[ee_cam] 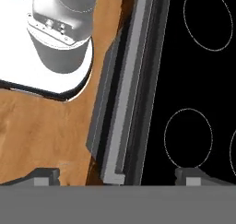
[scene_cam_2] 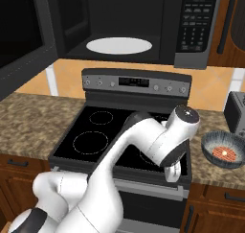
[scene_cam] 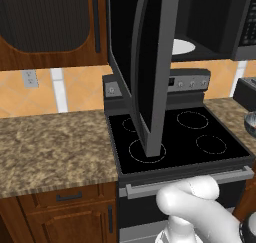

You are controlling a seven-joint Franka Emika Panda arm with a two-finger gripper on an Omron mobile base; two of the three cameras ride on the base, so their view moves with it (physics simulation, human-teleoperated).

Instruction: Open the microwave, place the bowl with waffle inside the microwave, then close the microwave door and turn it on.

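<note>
The robot arm (scene_cam_2: 143, 145) bends low over the front edge of the black stove (scene_cam_2: 110, 141). Above the stove, the microwave (scene_cam_2: 124, 26) is wide open, its door (scene_cam: 145, 72) swung out to the left, and the white turntable plate (scene_cam_2: 118, 45) sits bare. So opening looks done. The bowl (scene_cam_2: 223, 150) with the waffle (scene_cam_2: 225, 153) waits on the counter at the right. The gripper (ee_cam: 117, 178) is spread apart, holding nothing. Loading, closing and starting are left.

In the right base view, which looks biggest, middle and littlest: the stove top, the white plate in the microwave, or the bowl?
1. Stove top, biggest.
2. Bowl.
3. White plate, littlest; it sits farther from the camera than the bowl.
</note>
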